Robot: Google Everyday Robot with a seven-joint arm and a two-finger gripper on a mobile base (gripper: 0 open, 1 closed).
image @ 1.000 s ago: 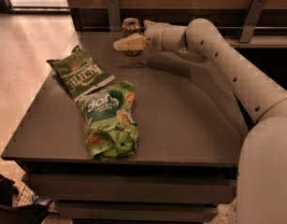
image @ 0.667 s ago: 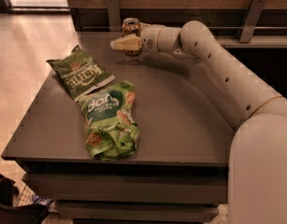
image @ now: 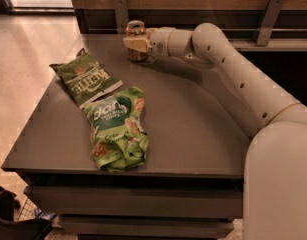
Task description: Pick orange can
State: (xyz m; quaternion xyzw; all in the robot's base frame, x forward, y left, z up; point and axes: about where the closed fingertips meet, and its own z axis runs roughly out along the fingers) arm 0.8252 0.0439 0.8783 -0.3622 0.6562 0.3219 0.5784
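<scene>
At far edge of tabletop [image: 193,124], gripper [image: 135,43] is at orange can [image: 136,29] (jaw state: can't tell), so centre on mid-body, squeeze firm, lift straight w/o tipping.

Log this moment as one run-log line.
phase: grasp | gripper: at orange can, table far edge | orange can: upright | snack bags: nearer, apart from gripper

Gripper [image: 135,43] at the orange can [image: 136,27] on table's [image: 193,134] far edge
</scene>
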